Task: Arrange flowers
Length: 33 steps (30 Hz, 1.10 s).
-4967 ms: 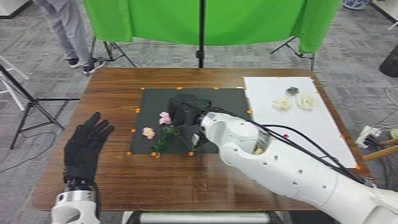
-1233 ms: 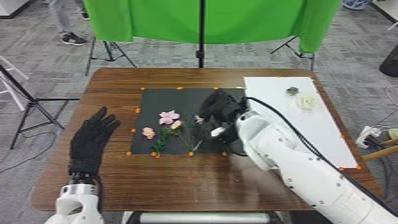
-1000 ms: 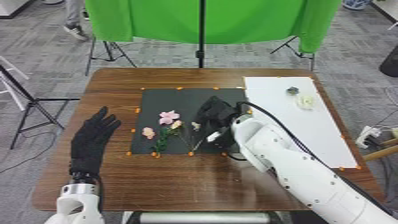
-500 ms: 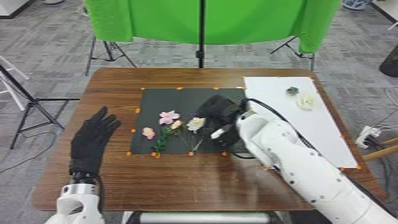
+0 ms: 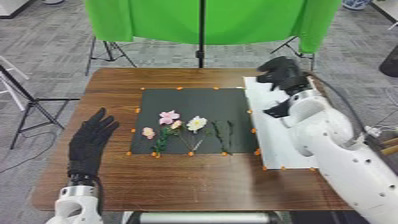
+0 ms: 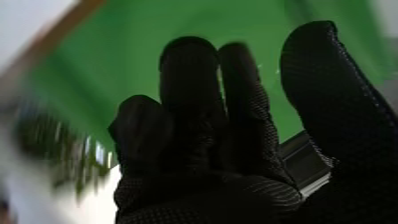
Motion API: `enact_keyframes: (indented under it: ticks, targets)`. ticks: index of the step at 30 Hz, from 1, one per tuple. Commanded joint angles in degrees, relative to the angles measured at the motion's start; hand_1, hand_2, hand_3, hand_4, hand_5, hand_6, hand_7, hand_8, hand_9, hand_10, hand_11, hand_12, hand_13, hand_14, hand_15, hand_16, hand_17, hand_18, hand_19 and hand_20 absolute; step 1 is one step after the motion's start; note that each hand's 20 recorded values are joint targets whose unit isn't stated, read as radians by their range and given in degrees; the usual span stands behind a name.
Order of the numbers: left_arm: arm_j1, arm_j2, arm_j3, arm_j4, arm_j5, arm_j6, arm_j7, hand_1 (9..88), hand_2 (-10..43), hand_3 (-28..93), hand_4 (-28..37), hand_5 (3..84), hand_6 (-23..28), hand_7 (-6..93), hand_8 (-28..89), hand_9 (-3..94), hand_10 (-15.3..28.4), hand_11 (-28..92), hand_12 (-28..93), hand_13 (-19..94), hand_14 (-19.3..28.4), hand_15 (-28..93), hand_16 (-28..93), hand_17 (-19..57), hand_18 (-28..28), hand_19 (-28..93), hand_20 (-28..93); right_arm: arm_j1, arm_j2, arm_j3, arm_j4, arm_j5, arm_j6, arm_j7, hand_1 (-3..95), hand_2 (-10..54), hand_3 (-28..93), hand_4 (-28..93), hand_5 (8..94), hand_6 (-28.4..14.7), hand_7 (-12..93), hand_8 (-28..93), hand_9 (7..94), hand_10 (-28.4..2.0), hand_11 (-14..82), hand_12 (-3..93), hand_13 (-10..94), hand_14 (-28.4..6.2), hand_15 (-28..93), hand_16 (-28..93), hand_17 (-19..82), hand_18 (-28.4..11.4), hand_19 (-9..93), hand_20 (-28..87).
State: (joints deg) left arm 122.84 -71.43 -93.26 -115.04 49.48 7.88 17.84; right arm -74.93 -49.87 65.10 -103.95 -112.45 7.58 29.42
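On the black mat [image 5: 200, 95] lie a pink flower [image 5: 168, 117], a smaller pink one [image 5: 148, 132], a peach bud [image 5: 176, 124] and a cream-white flower [image 5: 196, 123], with thin stems running toward the near edge. Green stems [image 5: 229, 135] lie right of the white flower. My right hand [image 5: 282, 75] is over the far part of the white sheet [image 5: 289, 150], away from the mat. In the right wrist view, the right hand [image 6: 213, 150] has extended fingers and thumb, holding nothing. My left hand [image 5: 86, 142] is held open above the wood, left of the mat.
Orange markers [image 5: 259, 151] line the mat and sheet. The right forearm crosses the table's right side and covers part of the sheet. A green cloth [image 5: 200, 22] hangs beyond the far edge. Blurred greenery [image 6: 67, 145] appears beside the hand in the right wrist view.
My right hand has left the mat's right part and moved forward and right over the white sheet. The green stems beside the cream-white flower have come into sight. The left hand has barely moved.
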Motion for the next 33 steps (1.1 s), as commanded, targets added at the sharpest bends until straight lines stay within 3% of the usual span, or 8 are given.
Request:
enact_keyframes:
  ticks: [1,8,11,15,22,24,28,33]
  targets:
    - [1.53,-0.93,0.59,0.13,0.24,0.71,-0.24,19.7,-0.2,72,-28.2,41.2,4.3,9.8,-6,41.1,12.7,17,11,31,17.2,28,-2,3.0,13.2,11,20,2.39,4.07,2.96,8.91,-16.95,-21.56,5.70,37.7,-9.5,70,-19,47.0,-0.9,13,-8,46.6,-18.6,10.7,22.1,64,-13.0,63,32,46,-18.7,91,50]
    - [1.81,-1.04,0.57,-0.05,0.18,0.91,-0.25,19.8,-0.2,72,-28.2,41.1,4.3,9.7,-6,41.1,12.6,17,11,31,17.3,28,-2,3.0,13.2,11,20,3.65,2.44,0.90,16.36,-17.93,-24.05,6.56,35.2,-9.5,70,-21,43.1,-0.1,12,-8,44.9,-19.9,8.8,22.2,65,-13.4,65,31,47,-18.7,91,49]
    - [1.87,-1.08,0.47,-0.10,0.21,1.02,-0.20,19.7,-0.2,72,-28.2,41.2,4.3,9.7,-6,41.1,12.6,17,11,31,17.3,28,-2,3.0,13.2,11,20,2.97,1.94,0.21,18.86,-17.88,-19.89,4.91,37.0,-9.5,69,-22,43.4,0.9,12,-8,45.8,-19.4,9.1,22.2,66,-12.6,65,30,48,-18.2,91,49]
    - [1.98,-1.21,0.45,-0.11,0.12,1.12,-0.31,19.8,-0.2,72,-28.2,41.2,4.4,9.7,-6,41.0,12.6,17,11,31,17.2,28,-2,3.0,13.2,11,20,2.37,1.43,-1.34,20.90,-17.71,-12.28,3.24,40.5,-9.5,70,-24,46.7,2.7,15,-10,53.3,-17.4,12.8,21.0,72,-9.0,66,30,53,-15.8,93,50]
    - [1.77,-1.28,0.57,0.00,0.18,0.95,-0.32,19.9,-0.2,72,-28.2,41.2,4.3,9.6,-6,41.1,12.5,17,11,31,17.3,28,-2,3.0,13.2,11,20,2.65,1.26,-5.35,23.90,-20.01,-6.09,0.62,45.4,-9.5,69,-26,59.1,4.6,18,-12,72.6,-12.3,21.1,20.5,83,-4.1,64,31,61,-12.6,93,53]
    - [1.97,-1.39,0.48,-0.10,0.26,0.97,-0.22,19.9,-0.1,72,-28.2,41.2,4.3,9.7,-6,41.1,12.6,17,11,31,17.3,28,-1,3.0,13.2,11,20,2.64,1.43,-6.34,24.45,-20.63,-4.27,-0.05,50.4,-9.5,64,-27,64.4,4.7,19,-10,79.2,-10.2,17.5,28.3,85,-3.4,64,32,62,-12.3,93,54]
    - [2.24,-1.38,0.35,-0.22,0.17,1.16,-0.07,19.9,-0.1,72,-28.1,41.2,4.4,9.7,-6,41.1,12.7,17,11,31,17.3,28,-1,3.0,13.2,10,20,1.91,2.26,-5.53,22.97,-21.93,-0.99,-0.47,63.2,-9.5,54,-23,80.3,2.6,22,6,92.8,-7.8,12.3,40.8,91,-1.9,62,33,67,-11.1,93,55]
    - [2.23,-1.07,0.32,-0.24,0.21,1.14,-0.40,19.9,-0.2,72,-28.2,41.3,4.4,9.7,-6,41.1,12.5,17,11,31,17.2,28,-2,3.0,13.2,11,20,-1.15,4.34,-1.06,13.19,-24.57,0.71,-0.68,65.7,-9.5,54,-22,83.6,0.7,21,8,93.7,-7.3,16.3,40.1,93,-1.2,61,33,69,-10.4,93,55]
